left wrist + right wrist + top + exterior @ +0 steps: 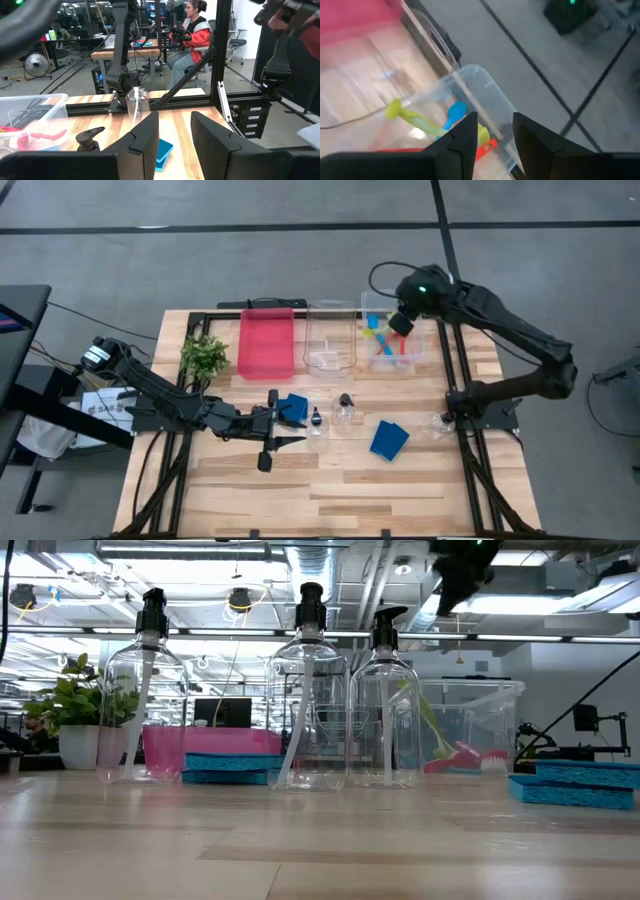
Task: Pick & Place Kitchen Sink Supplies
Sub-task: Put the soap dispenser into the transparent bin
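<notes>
My left gripper [288, 428] [175, 145] is open, well above the table's middle, pointing toward the right edge. Two stacked blue sponges lie flat beside its far finger, as seen from above. Two more stacked blue sponges lie flat farther right. Two blue sponges show past the left fingers. Three clear pump bottles [316, 420] [343, 408] [440, 423] stand upright on the table. My right gripper [400, 323] [495, 140] is open, up over the right clear bin [422, 348]. Yellow-green [415, 120], blue [455, 112] and red [489, 146] brushes lie in that bin.
A red tray [266, 342] and a second clear bin [330, 345] sit at the far edge, with a green plant [205, 355] to their left. Black frame posts [452, 380] stand by the right side. The near half of the table is bare wood. A seated person [192, 35] is beyond the table.
</notes>
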